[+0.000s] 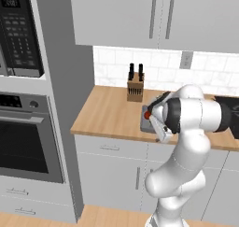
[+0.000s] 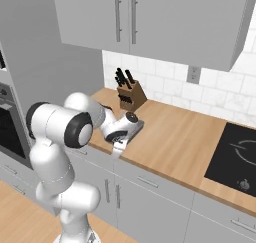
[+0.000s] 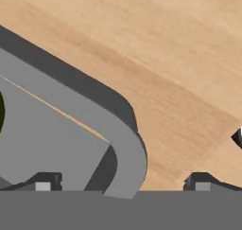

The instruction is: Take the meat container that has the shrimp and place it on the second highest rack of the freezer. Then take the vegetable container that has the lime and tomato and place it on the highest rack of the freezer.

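The counter [image 1: 107,114] is warm light-brown wood with a fine streaked grain, and the floor [image 1: 107,219] shows a similar orange-tan wood. On the counter sits a grey container [image 3: 120,144] with a darker grey outer wall; a red round tomato [image 1: 147,114] shows at its edge. The knife block [image 2: 131,98] is mid-brown wood with black handles. The backsplash [image 2: 165,82] is white tile with faint grey veining, carrying a pale grey outlet [image 2: 193,74]. Cabinets [image 2: 150,22] are flat light grey with darker grey bar handles. The cooktop [image 2: 235,154] is glossy black. The oven [image 1: 25,137] is grey with a black window, the microwave [image 1: 21,34] black. The arm [image 1: 186,137] is white with dark joints
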